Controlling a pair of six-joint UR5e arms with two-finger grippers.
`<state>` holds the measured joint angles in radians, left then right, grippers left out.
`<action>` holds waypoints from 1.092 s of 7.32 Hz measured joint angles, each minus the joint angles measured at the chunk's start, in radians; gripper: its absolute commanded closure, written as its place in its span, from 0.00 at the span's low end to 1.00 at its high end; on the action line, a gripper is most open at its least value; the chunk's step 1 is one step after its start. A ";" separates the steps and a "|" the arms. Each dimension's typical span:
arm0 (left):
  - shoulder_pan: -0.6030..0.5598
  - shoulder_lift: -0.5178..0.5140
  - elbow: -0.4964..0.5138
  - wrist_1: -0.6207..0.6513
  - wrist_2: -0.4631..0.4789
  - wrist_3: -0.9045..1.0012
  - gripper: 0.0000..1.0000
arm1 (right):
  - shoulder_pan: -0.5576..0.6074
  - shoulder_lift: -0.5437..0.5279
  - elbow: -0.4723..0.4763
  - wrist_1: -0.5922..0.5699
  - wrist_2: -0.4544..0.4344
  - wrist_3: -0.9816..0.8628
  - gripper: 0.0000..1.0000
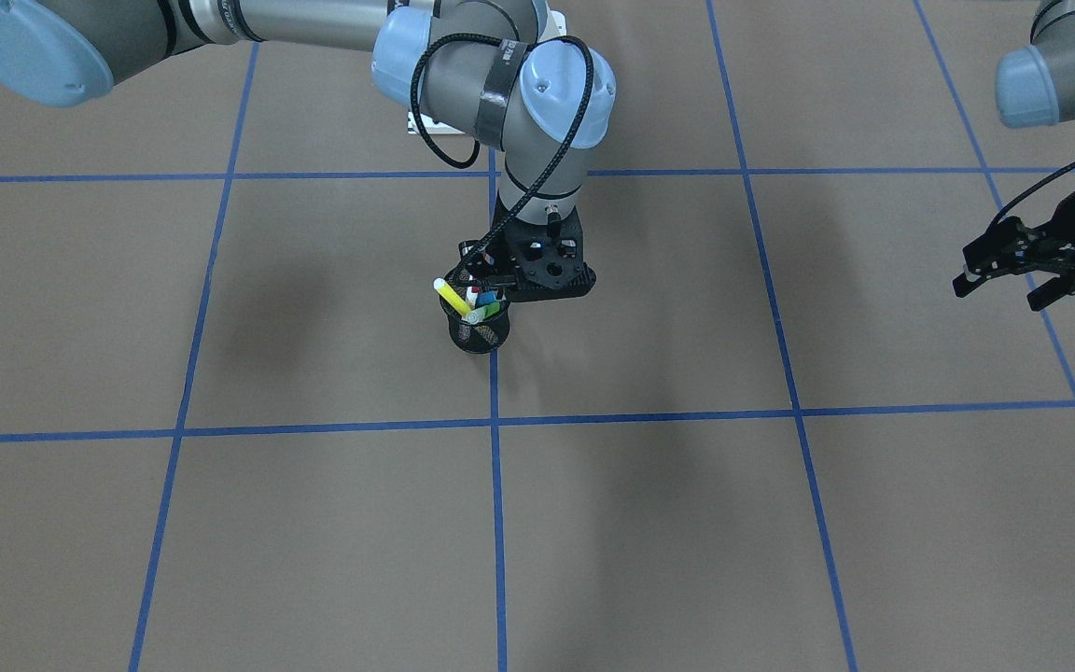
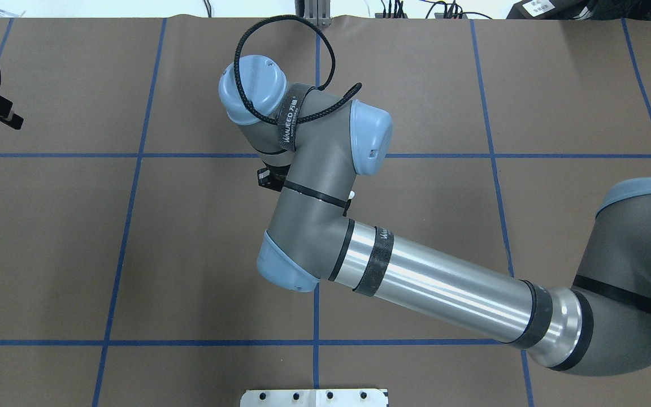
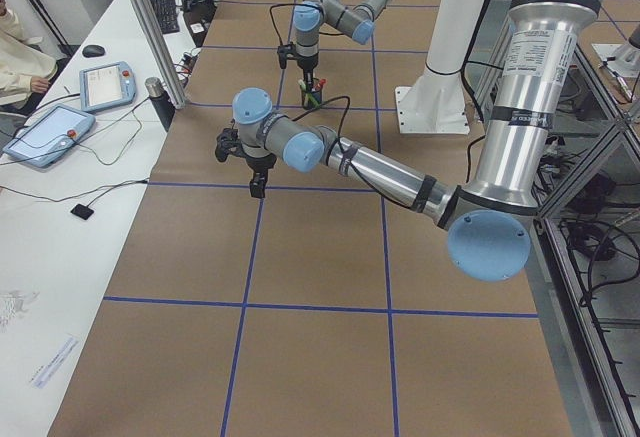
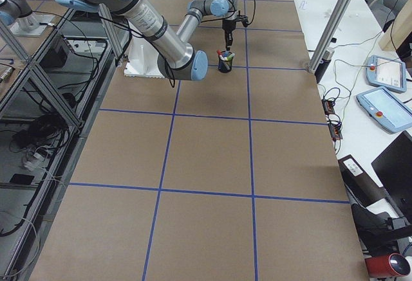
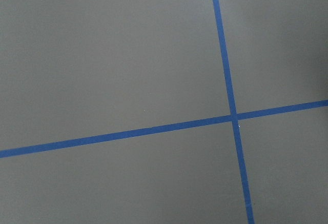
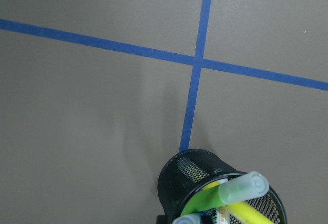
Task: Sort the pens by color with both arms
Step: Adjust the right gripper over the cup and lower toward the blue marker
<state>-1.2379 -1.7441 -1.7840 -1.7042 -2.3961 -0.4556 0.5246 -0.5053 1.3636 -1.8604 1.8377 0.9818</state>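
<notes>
pens bunched in the cup, right gripper just above them

pens [image 1: 470, 304] stand leaning in a black mesh cup [image 1: 480, 338] near the middle of the table [image 1: 314, 523], on one of the blue tape lines [image 1: 497, 513]. their tops fan out over the rim. the yellow pen [image 1: 450, 297] juts furthest, toward the robot's right, and the green pen [image 6: 218, 197] crosses close above it in the right wrist view.

they look light, stiff and smooth-barrelled, so a pinch across the barrel could slip or twist. my judgement is to take hold just below the cap, where a top stands free of its neighbours, and the yellow pen offers the clearest hold. the cup is probably light too. a pen dragged sideways against the mesh could tip it, so a straight lift looks safer than a slanted pull.

the right gripper [image 1: 484, 279] sits right over the cup mouth, among the pen tops. whether its fingers are parted or clenched on a pen i cannot tell, because its mount hides them and the wrist camera does not show them. the left gripper [image 1: 1004, 286] hangs well apart on the robot's left, above bare paper, with its fingers spread and holding nothing.

room is generous. the cup is far from every table edge and nothing else lies on the paper near it, so both sides have wide bare squares to lay pens down. the one crowded place is the cup mouth, under the right arm's wrist.
</notes>
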 measured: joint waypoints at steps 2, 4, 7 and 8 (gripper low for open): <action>0.000 0.000 0.000 0.000 0.000 0.000 0.00 | 0.001 0.000 0.000 0.000 0.000 0.000 0.78; 0.000 0.000 0.000 0.000 -0.001 0.000 0.00 | 0.002 0.000 0.001 -0.001 0.000 0.000 0.87; 0.000 0.000 0.000 0.001 0.000 0.000 0.00 | 0.013 0.004 0.043 -0.059 0.008 -0.014 0.90; 0.000 0.000 0.000 0.001 0.000 0.000 0.00 | 0.023 0.004 0.070 -0.091 0.013 -0.024 0.90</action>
<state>-1.2379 -1.7441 -1.7838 -1.7030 -2.3961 -0.4556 0.5474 -0.5017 1.4338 -1.9516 1.8508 0.9579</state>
